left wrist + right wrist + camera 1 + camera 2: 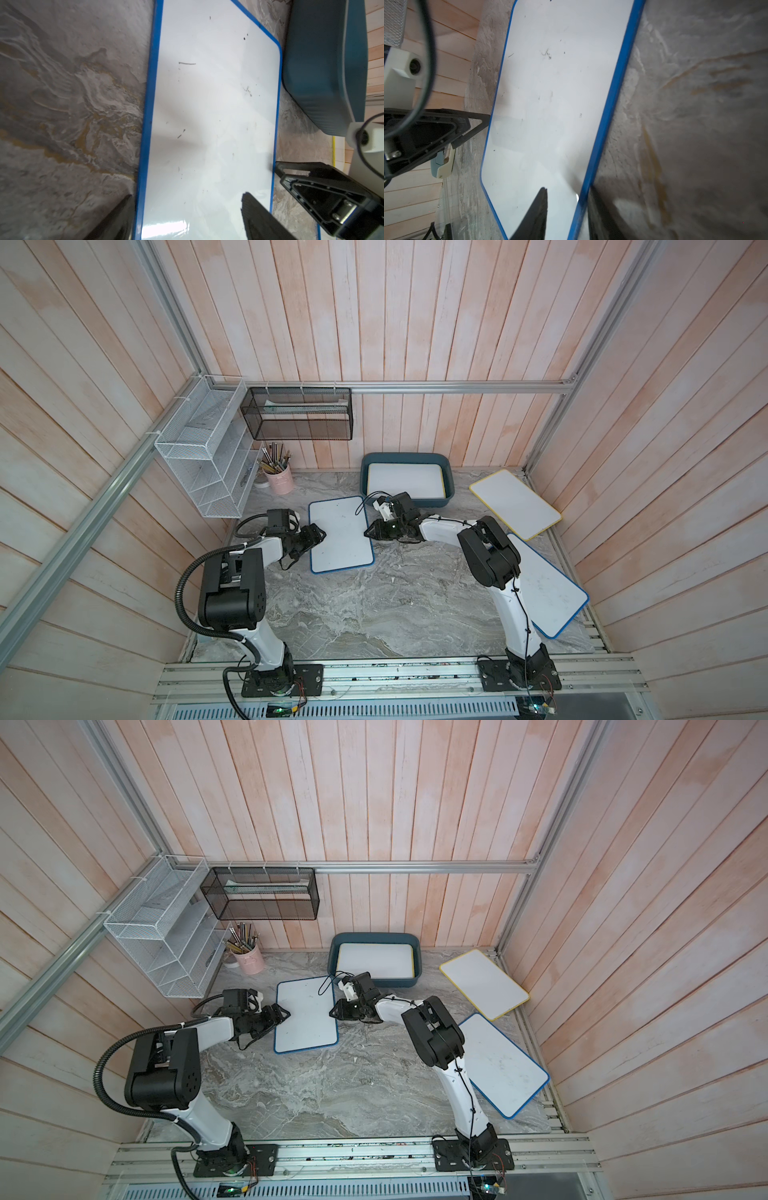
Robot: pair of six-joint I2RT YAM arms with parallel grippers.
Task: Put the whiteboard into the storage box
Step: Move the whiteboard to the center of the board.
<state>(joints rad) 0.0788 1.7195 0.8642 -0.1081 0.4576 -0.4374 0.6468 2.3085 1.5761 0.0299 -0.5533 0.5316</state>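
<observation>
- Top views both show the marble table (374,614). The left arm (232,597) reaches in from 7 o'clock and the right arm (490,556) from 5 o'clock. Both are bent at the elbow, with forearms low and pointing towards the centre.
- At 12 o'clock sits the storage box (407,457), dark teal, with a white board (405,481) lying flat inside.
- Just 7 o'clock of the box lies the whiteboard (340,533), flat on the table. It is white with a blue rim and faint pen smudges, and its long axis runs nearly 12 to 6.
- At its 9 o'clock edge the left gripper (319,534) is released, jaws spread wide. One finger (255,212) is over the white face and its mate is outside the rim.
- At the 3 o'clock edge the right gripper (369,531) straddles the rim with narrower jaws. They do not pinch it.
</observation>
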